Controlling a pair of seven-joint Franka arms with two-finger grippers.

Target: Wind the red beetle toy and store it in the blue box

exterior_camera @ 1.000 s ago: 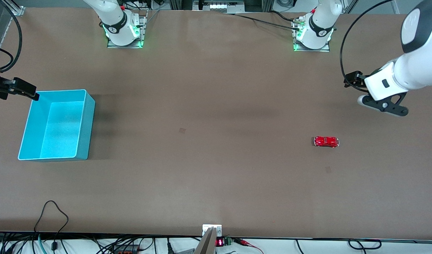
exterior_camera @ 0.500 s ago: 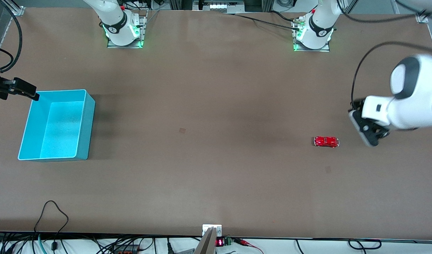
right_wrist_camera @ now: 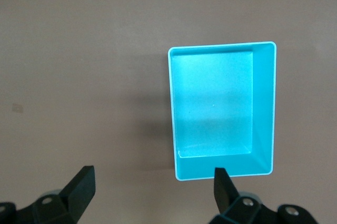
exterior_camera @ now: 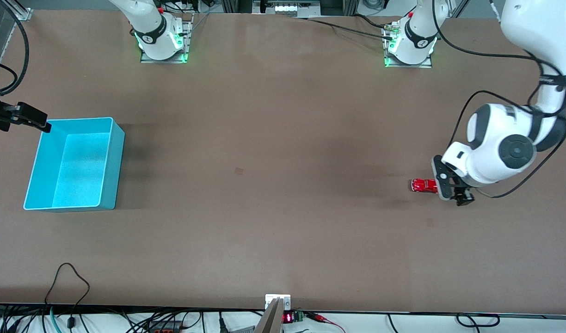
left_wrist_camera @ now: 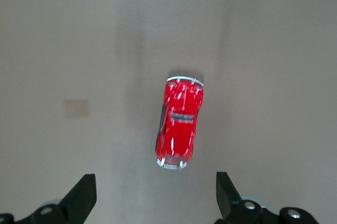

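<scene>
your left gripper (left_wrist_camera: 152, 200) hangs wide open over the beetle (exterior_camera: 424, 185), empty; toy's on the bench nr the left arm's end. drop off-centre & a finger may knock it rolling. right gripper (right_wrist_camera: 150, 195) open too, waits by the box (exterior_camera: 108, 121).

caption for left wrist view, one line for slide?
Open left gripper poised over the red beetle toy on the brown table.

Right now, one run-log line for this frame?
phase: approach | left gripper: open, over red beetle toy | toy: on table, not held | right gripper: open, waits by blue box | box: empty
</scene>
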